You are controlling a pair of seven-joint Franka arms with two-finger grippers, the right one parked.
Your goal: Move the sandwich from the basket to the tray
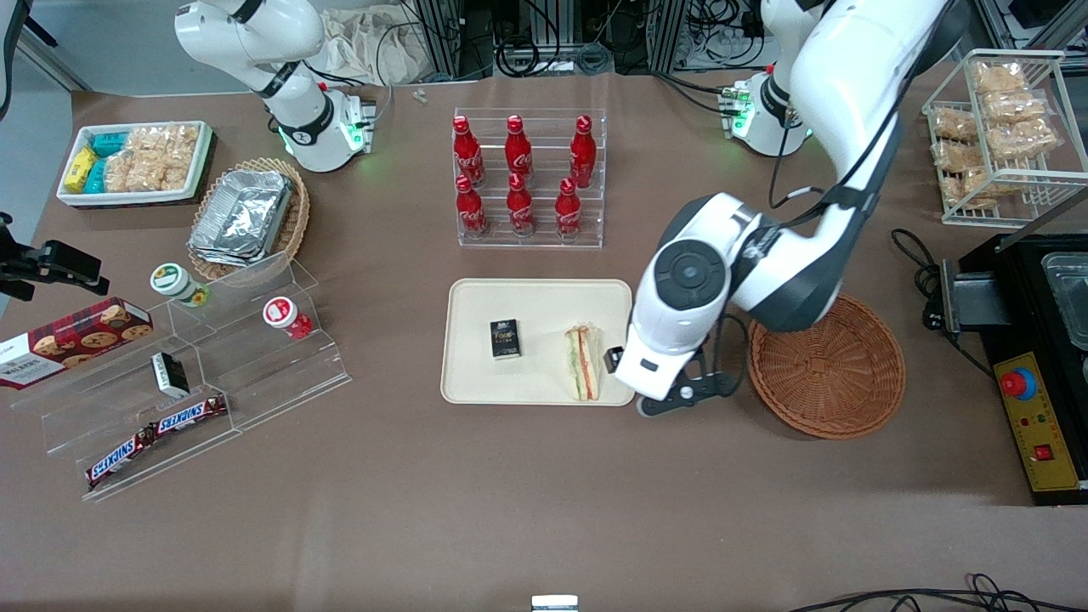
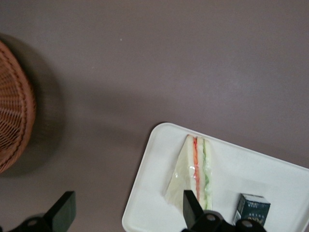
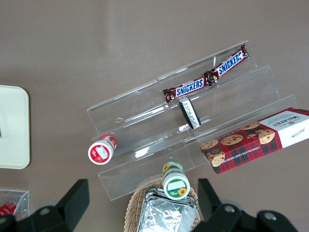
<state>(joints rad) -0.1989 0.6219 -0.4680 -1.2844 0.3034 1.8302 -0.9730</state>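
The sandwich [image 1: 582, 364] [image 2: 195, 169], a white bread wedge with orange-red and green layers, lies flat on the beige tray [image 1: 476, 374] [image 2: 270, 174], near the tray end closest to the basket. The round reddish-brown wicker basket [image 1: 826, 365] [image 2: 14, 121] sits beside the tray toward the working arm's end and holds nothing. My gripper [image 1: 619, 361] [image 2: 128, 212] hovers over that tray end, between sandwich and basket. It is open, with nothing between its fingers. One black finger [image 2: 193, 208] shows over the sandwich's edge, the other [image 2: 63, 212] over bare table.
A small dark box [image 1: 506, 338] [image 2: 252, 209] also lies on the tray. An acrylic rack of red cola bottles [image 1: 527, 178] stands farther from the front camera than the tray. A stepped acrylic shelf [image 1: 212, 374] with snacks lies toward the parked arm's end. A black machine [image 1: 1033, 340] stands beside the basket.
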